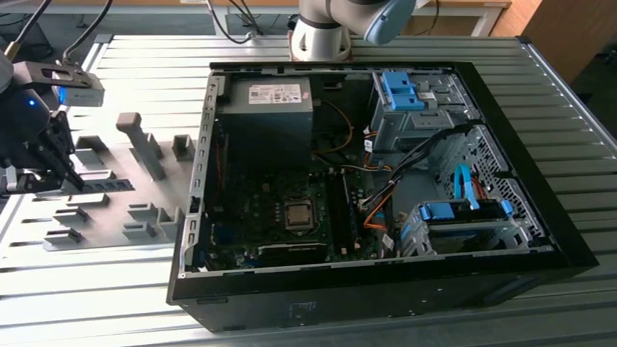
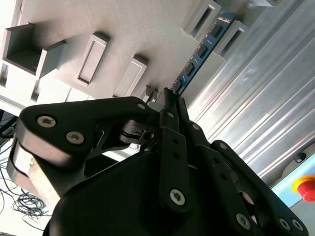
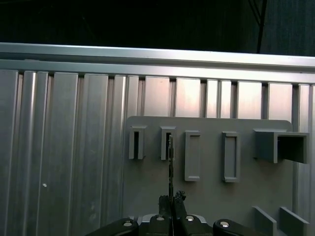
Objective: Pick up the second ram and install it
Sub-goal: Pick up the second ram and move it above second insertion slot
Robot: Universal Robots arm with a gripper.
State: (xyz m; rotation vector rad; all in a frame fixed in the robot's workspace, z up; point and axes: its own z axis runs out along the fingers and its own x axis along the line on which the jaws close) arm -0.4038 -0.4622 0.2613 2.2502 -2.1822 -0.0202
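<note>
One second ram [image 2: 201,51], on edge, juts lengthwise from pinching tool [image 2: 170,97].

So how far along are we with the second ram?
Early. Done: the hand is at the grey fixture plate. In hand: it looks closed on the second ram, which is held on edge above the fixture blocks, already lifted. Left: getting it into the PC case and seated.

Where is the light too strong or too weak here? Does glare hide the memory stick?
Exterior view: glare whitens the table; the PC case interior is dim. Second wrist view: the pincer looks dark against the bright fixture plate; the second ram is free of glare. First wrist view: black beyond the table.
</note>
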